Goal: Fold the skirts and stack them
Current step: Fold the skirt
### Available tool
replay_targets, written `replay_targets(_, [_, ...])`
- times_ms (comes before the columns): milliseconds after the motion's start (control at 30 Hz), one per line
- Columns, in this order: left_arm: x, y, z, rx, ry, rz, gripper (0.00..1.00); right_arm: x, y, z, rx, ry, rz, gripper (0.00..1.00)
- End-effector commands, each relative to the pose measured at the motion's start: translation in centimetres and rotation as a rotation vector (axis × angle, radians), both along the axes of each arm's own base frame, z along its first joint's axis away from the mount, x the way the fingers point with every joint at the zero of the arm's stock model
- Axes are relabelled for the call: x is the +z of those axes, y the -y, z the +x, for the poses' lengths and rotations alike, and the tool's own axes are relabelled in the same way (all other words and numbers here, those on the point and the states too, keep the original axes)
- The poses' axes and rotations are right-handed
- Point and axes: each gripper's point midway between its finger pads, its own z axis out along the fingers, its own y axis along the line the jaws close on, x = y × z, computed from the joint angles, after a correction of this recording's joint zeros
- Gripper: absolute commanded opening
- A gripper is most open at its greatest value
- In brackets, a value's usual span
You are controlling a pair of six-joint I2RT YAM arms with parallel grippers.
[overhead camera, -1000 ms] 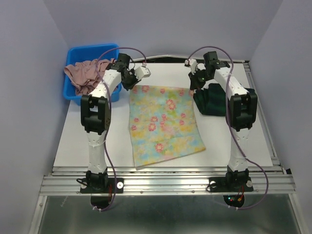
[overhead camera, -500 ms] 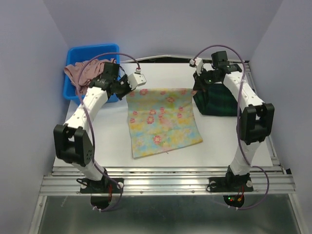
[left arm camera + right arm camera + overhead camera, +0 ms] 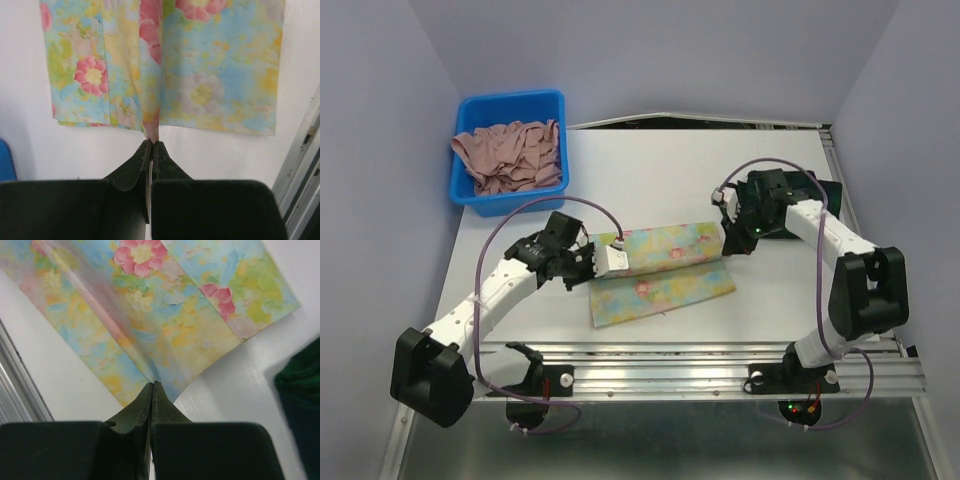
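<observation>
white tabletop (image 3: 650, 170) is carrying everything. floral skirt (image 3: 665, 272) is lying mid-table toward the front edge, its far half lifted and arching over the near half. i am pinching its left corner in the left gripper (image 3: 151, 143) and its right corner in the right gripper (image 3: 152, 385), both sets of jaws clamped flat on cloth. plaid skirt (image 3: 300, 390) is lying near the right edge, apart from the floral one. i am judging the risk as a thin pinch slipping, or one gripper leading and skewing the fold. i am counting two skirts, two grippers, one blue bin (image 3: 510, 100), and one pink cloth heap (image 3: 510, 160) inside it.
</observation>
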Motion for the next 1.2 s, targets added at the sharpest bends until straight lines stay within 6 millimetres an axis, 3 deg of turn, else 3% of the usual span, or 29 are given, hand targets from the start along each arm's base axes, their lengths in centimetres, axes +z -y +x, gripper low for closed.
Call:
replay_targets(0, [-2.9,-0.5,-3.2,-0.046,-0.094,0.037,0.00,-2.5,-1.1,-4.0,0.080,-0.008,-0.023,0.01])
replay_targets(133, [-6.3,0.4,-5.4,-0.085,-0.167,0.077,0.00,-6.5,-1.1,-5.3,0.084,-0.029,-0.084,0.01])
replay_targets(200, [-7.6,0.5,-6.2,-0.094,-0.201,0.105,0.00,-7.2,-1.1,-5.1,0.072,-0.049,-0.092,0.01])
replay_targets(367, [-8.0,1.1,-6.3,-0.111,-0.237,0.119,0.00,-7.7,-1.2,-4.7,0.066,-0.067,-0.096,0.01])
replay_targets(567, [-6.3,1.6,-5.2,-0.105,-0.204,0.114,0.00,-4.8,-1.8,-3.0,0.053,-0.018,-0.073,0.01])
replay_targets(733, [-3.1,2.8,-4.8,-0.122,-0.175,0.054,0.00,-2.6,-2.0,-2.2,0.051,0.024,-0.067,0.01])
replay_targets(933, [-0.9,2.3,-6.0,-0.166,-0.197,0.067,0.00,0.3,-1.8,-2.6,0.077,0.060,-0.062,0.01])
replay_targets(1033, [-0.7,1.9,-7.0,-0.196,-0.201,0.082,0.00,0.1,-1.2,-3.4,0.106,0.070,-0.090,0.01])
replay_targets(1167, [-0.5,2.1,-9.5,-0.276,-0.254,0.087,0.00,-1.9,0.1,-4.7,0.133,0.069,-0.153,0.01])
